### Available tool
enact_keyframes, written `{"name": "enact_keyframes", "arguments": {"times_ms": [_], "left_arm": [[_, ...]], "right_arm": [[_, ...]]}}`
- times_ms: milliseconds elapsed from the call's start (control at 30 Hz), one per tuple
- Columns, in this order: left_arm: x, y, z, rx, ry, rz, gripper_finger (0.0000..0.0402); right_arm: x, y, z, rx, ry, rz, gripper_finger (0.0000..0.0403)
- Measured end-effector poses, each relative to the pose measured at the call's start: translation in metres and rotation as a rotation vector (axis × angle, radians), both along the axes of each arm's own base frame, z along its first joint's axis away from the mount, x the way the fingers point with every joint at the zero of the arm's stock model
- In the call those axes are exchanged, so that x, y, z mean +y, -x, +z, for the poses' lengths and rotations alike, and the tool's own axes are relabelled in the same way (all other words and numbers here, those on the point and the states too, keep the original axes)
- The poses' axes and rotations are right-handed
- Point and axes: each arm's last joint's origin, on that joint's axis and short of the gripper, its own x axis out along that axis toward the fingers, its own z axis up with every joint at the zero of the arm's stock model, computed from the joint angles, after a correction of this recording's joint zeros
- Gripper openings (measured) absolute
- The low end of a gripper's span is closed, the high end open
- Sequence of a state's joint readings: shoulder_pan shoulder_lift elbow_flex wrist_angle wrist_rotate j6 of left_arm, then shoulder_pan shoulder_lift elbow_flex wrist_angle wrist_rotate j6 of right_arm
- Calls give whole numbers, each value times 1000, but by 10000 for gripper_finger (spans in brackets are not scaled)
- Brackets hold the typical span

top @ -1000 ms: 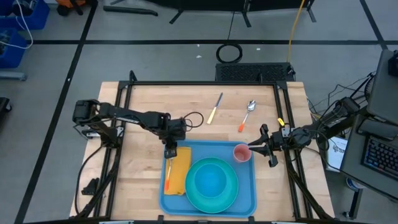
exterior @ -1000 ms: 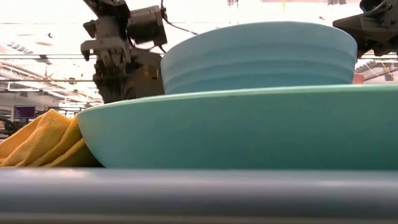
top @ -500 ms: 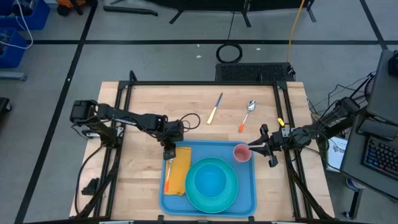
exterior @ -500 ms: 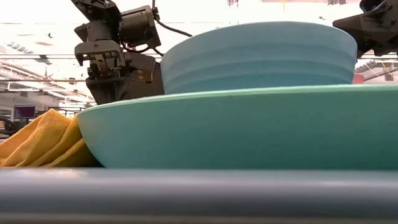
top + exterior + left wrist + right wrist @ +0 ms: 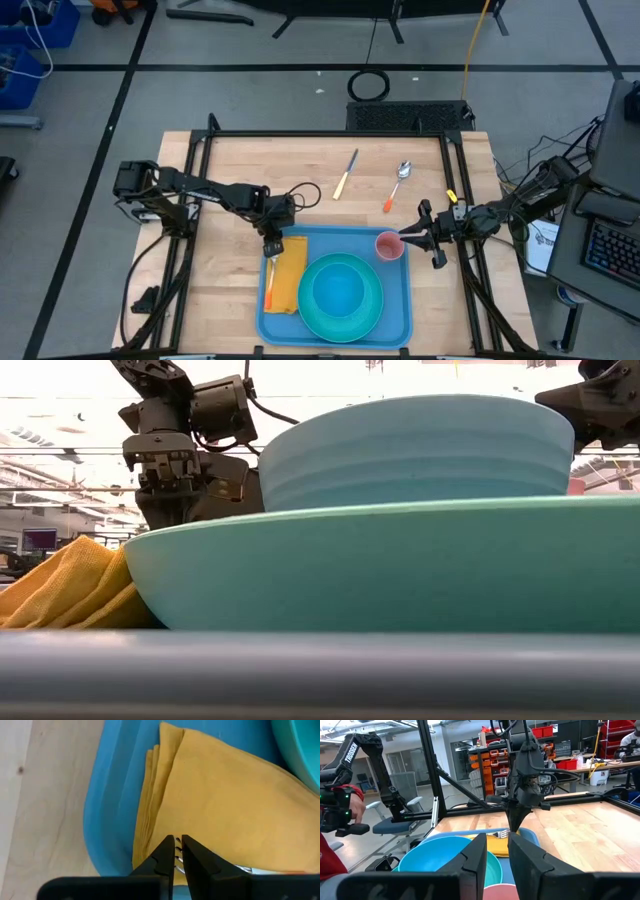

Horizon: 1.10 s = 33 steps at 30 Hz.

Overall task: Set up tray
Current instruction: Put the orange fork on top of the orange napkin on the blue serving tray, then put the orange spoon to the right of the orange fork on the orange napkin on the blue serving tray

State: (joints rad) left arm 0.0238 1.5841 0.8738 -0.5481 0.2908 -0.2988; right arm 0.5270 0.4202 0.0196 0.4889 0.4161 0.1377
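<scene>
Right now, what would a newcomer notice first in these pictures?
The blue tray at the table's near edge, with a turquoise bowl on a plate, a yellow napkin left of it and a pink cup at its far right corner. The left gripper hangs over the napkin; the right gripper sits by the cup.

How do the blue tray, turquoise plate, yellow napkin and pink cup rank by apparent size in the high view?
1. Tray, the largest; it holds the other three.
2. Turquoise plate.
3. Yellow napkin.
4. Pink cup, the smallest.
All four lie at about the same distance from the camera, so the order is fair.
</scene>
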Motion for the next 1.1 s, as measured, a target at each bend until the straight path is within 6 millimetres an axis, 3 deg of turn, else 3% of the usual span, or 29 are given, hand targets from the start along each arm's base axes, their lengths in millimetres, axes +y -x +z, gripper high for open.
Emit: {"name": "enact_keyframes", "arguments": {"times_ms": [133,467,600,800,1100], "left_arm": [[0,0,0,1,-6,2,66],[1,1,0,14,-21,27,190],[1,2,6,-8,-38,59,218],[4,6,33,-156,-138,88,222],[16,8,90,-545,-163,265,192]], "right_arm": [[0,0,0,0,0,0,73],[0,0,0,0,0,0,73],[0,0,0,0,0,0,73],[0,0,0,0,0,0,73],[0,0,0,0,0,0,73]]}}
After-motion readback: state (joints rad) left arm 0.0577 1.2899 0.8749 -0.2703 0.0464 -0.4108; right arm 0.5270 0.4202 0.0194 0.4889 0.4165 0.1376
